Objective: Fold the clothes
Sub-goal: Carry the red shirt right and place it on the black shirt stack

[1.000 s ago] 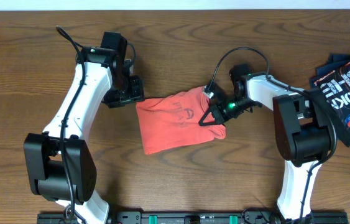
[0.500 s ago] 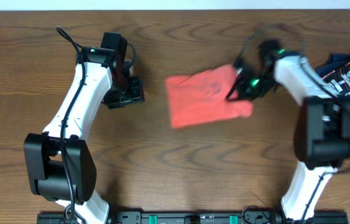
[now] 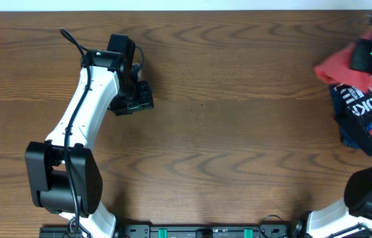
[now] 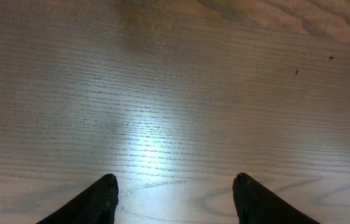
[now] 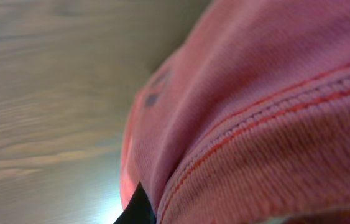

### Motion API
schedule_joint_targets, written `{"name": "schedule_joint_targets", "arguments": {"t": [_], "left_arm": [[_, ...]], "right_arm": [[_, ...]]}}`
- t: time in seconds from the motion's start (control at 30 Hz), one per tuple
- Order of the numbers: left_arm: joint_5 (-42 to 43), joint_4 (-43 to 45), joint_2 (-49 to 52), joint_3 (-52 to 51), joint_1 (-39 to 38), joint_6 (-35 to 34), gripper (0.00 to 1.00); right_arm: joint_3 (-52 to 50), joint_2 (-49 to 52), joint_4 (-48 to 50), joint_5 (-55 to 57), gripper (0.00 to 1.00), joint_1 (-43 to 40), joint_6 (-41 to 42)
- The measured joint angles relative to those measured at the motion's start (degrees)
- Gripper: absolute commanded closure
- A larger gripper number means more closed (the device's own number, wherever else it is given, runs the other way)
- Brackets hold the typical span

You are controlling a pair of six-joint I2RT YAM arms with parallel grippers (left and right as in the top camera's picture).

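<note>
Red-orange T-shirt (image 3: 332,66) in right gripper (image 3: 363,58)

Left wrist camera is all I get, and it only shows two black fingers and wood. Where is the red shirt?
Observer: The red shirt is bunched up at the far right edge of the table, as the overhead view shows.
Operator: Is something holding it?
Observer: Yes, the right gripper is shut on it. Its wrist camera is filled with red cloth.
Operator: What's next to it?
Observer: A dark navy garment with white letters lies right beside it, nearer the robot.
</note>
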Motion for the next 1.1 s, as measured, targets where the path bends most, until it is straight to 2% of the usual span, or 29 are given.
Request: {"name": "schedule_joint_targets", "arguments": {"t": [0.27,0.63,0.67,0.73,0.8,0.97,1.03,1.1], "left_arm": [[0.00,0.00,0.00,0.00,0.00,0.00,0.39],[0.00,-0.31,0.00,0.00,0.00,0.00,0.39],[0.00,-0.39,0.00,0.00,0.00,0.00,0.38],[0.00,-0.48,0.00,0.00,0.00,0.00,0.39],[0.00,-0.59,0.00,0.00,0.00,0.00,0.39],[0.00,-1.05,0.00,0.00,0.00,0.02,0.38],[0.00,-1.07,0.00,0.00,0.00,0.00,0.39],[0.00,-1.09,0.00,0.00,0.00,0.02,0.38]], "right_arm": [[-0.15,0.26,-3.37,1.77,0.99,-12.50,1.18],[-0.17,0.26,-4.33,1.64,0.97,-19.56,3.34],[-0.17,0.26,-4.31,1.62,0.88,-19.85,3.37],[-0.26,0.26,-4.28,1.55,0.63,-20.61,3.96],[-0.39,0.26,-4.22,1.90,0.30,-21.16,4.46],[-0.46,0.26,-4.09,2.40,0.14,-22.34,4.79],[-0.46,0.26,-3.85,2.43,0.14,-23.04,5.49],[-0.46,0.26,-3.21,2.19,0.18,-23.93,5.81]]}}
